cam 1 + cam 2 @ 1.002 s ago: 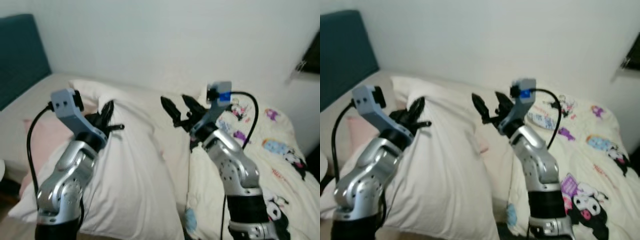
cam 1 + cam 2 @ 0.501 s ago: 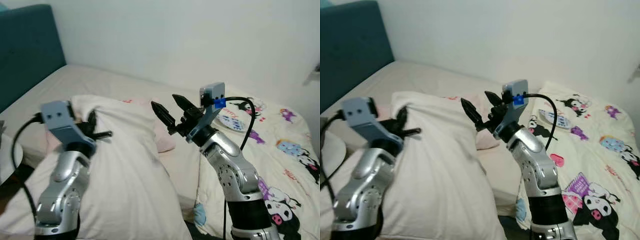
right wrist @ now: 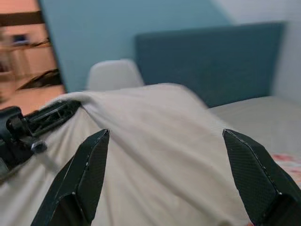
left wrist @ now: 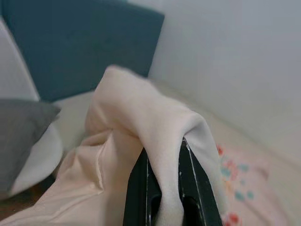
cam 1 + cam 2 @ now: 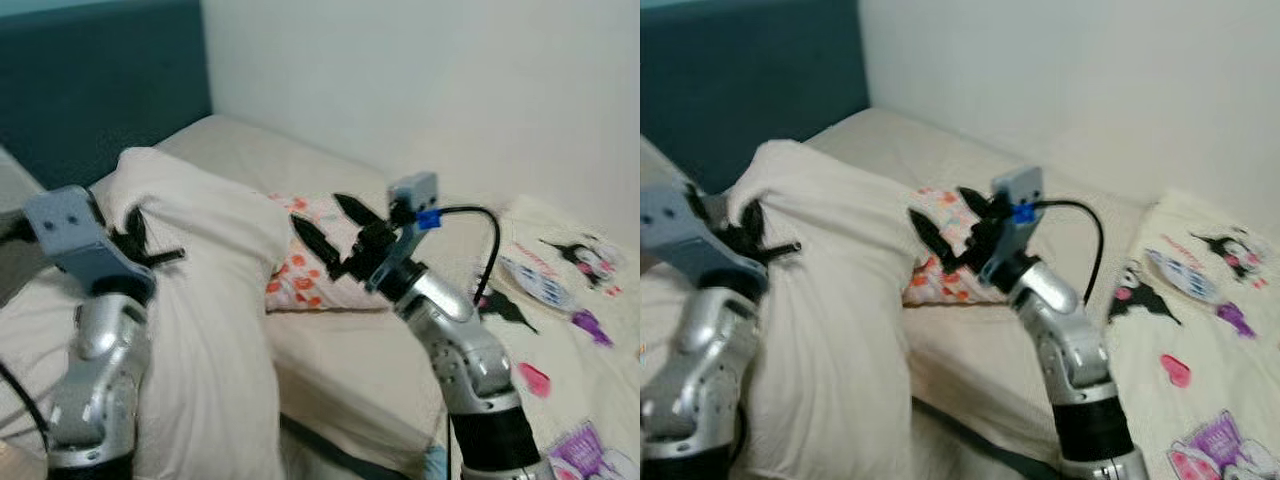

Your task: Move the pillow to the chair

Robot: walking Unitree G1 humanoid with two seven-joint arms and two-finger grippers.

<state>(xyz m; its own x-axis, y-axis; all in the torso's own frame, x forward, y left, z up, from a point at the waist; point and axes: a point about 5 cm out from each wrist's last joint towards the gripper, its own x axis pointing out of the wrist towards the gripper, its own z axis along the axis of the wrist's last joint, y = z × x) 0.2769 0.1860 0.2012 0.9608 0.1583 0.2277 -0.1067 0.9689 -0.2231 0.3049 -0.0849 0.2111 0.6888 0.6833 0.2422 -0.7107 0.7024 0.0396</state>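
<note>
The left gripper [image 4: 162, 188] pinches a fold of the cream pillow [image 5: 215, 300], held above the bed [image 5: 400, 340]; the right gripper [image 5: 325, 225] hangs beside it, fingers spread wide. A white chair [image 3: 115, 75] stands behind.

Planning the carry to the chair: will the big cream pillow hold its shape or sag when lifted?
Probably sags: the pillow already drapes from the left gripper, which pinches a fold. Likely light for its bulk. The open right gripper may need to steady it.

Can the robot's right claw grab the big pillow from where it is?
Probably yes. The right claw is open, its fingers spread beside the big pillow, with nothing between them. The left claw is already shut on a fold of it.
</note>
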